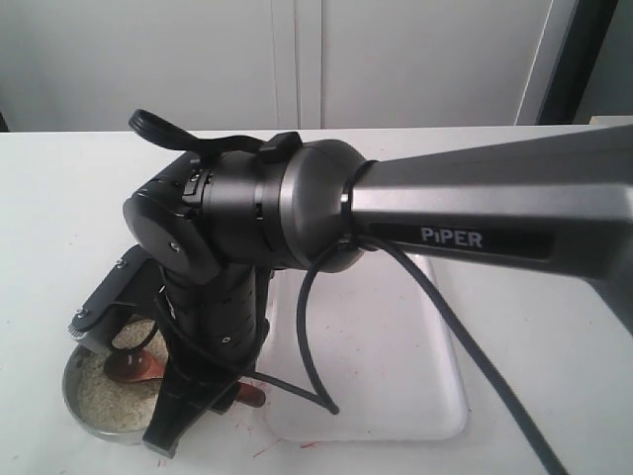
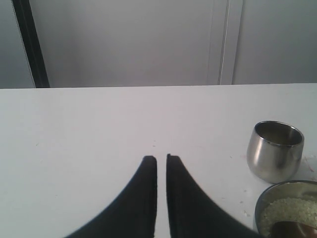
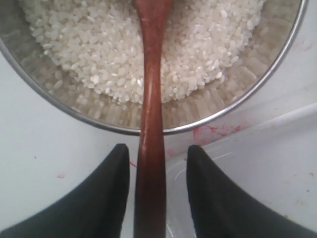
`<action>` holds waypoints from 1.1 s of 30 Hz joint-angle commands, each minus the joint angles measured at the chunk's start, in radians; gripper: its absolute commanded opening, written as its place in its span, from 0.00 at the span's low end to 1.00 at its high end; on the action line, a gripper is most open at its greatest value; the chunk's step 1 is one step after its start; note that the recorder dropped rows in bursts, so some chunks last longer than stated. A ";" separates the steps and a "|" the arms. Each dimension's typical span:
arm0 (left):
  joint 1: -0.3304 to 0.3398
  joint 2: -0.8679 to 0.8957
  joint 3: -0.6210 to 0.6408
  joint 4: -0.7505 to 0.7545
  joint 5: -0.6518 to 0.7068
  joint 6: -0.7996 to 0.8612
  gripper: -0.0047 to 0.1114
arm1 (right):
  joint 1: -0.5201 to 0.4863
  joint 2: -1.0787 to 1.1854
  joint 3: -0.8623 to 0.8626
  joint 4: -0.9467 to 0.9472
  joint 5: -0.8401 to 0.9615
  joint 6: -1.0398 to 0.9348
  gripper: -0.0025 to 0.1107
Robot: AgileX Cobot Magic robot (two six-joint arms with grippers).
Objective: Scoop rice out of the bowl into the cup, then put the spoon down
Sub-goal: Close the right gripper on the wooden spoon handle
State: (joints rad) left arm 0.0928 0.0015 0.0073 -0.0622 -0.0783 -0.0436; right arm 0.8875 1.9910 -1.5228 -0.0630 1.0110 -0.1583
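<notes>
Two steel vessels stood close together, the wide bowl and the smaller cup. The spoon lay with its head in the bowl, its handle crossing the rim between the right gripper's spread fingers, which gripped nothing. Stiff, light and glossy, it looked apt to slip; a firm pinch mid-handle seemed best. The left gripper hung slightly open, empty. The rice looked loose, spill-prone.
</notes>
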 commanded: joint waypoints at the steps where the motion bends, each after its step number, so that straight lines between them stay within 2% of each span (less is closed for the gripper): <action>1: -0.007 -0.001 -0.007 -0.005 -0.003 -0.005 0.16 | -0.001 -0.003 -0.001 0.016 0.005 0.005 0.33; 13: -0.007 -0.001 -0.007 -0.005 -0.003 -0.005 0.16 | -0.001 -0.003 -0.001 0.016 0.033 0.005 0.33; 33: -0.007 -0.001 -0.007 -0.005 -0.003 -0.005 0.16 | -0.001 -0.026 -0.001 0.016 0.037 0.005 0.07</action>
State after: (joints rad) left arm 0.0928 0.0015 0.0073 -0.0622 -0.0783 -0.0436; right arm 0.8875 1.9889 -1.5228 -0.0482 1.0357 -0.1576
